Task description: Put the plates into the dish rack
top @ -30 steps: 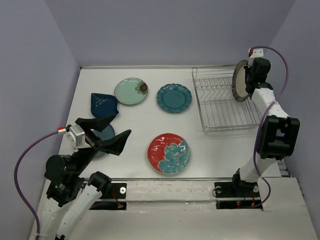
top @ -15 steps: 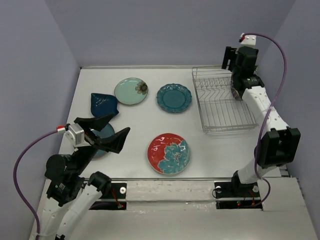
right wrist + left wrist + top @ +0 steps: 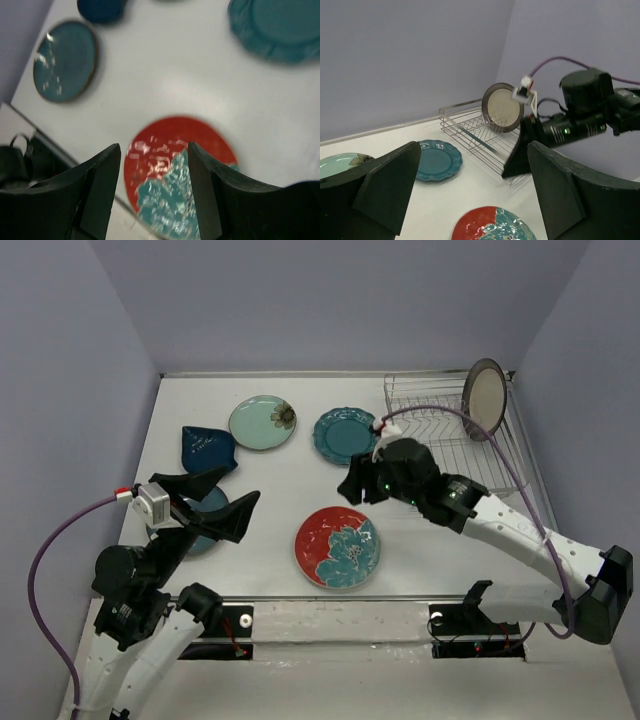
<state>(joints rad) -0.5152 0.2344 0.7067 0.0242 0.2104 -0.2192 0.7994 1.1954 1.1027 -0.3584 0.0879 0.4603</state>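
A cream plate with a dark rim (image 3: 485, 400) stands upright at the far right end of the silver wire dish rack (image 3: 420, 405). Flat on the table lie the red plate with teal flower (image 3: 337, 546), scalloped teal plate (image 3: 347, 435), mint plate (image 3: 262, 422) and navy squarish plate (image 3: 208, 447). The blue-teal round plate (image 3: 205, 518) lies partly under my left gripper (image 3: 240, 490), which hangs open and holds nothing. My right gripper (image 3: 352, 488) is open above the table, just beyond the red plate (image 3: 165, 135). In the right wrist view its fingers (image 3: 102, 185) frame that plate.
The left wrist view shows the rack (image 3: 475, 132) with the cream plate (image 3: 502, 107) and the right arm (image 3: 580, 115) in front of it. Purple cables trail from both wrists. Walls close in the table at the back and both sides.
My right gripper let go of the cream plate, which now stands in the rack. The right arm swung from the rack to the table's middle near the red plate. The left arm barely moved.
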